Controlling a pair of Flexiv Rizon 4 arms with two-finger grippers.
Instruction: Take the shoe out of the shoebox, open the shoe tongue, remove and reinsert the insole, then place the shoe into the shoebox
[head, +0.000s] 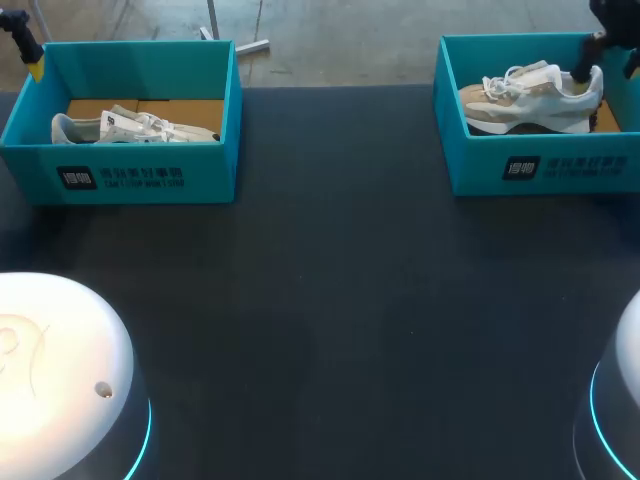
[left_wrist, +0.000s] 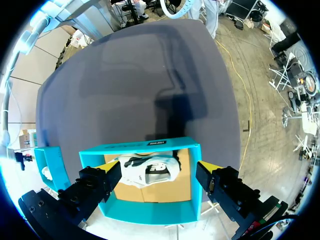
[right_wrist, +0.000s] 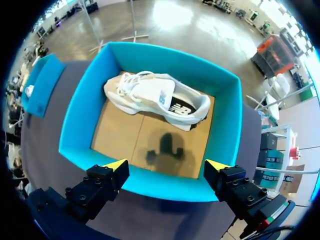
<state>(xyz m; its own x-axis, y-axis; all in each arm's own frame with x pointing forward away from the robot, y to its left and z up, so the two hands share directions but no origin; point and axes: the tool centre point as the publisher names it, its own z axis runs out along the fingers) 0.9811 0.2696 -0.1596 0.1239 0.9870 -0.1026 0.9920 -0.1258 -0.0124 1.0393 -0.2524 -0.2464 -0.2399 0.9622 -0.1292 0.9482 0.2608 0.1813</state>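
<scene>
Right gripper (right_wrist: 167, 167) hangs wide open over the right shoebox (right_wrist: 75, 125), beige sneaker (right_wrist: 155, 97) lying inside. Left gripper (left_wrist: 156, 172), also spread open, hovers over the left shoebox (left_wrist: 150, 211).

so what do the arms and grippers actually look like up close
The left gripper and right gripper look alike: two chunky black finger blocks with visible screw heads, each ending in a bright yellow wedge tip. The right one has a small red and green strip on one block. In the head view the arm bases are glossy white domes ringed with cyan light.
</scene>
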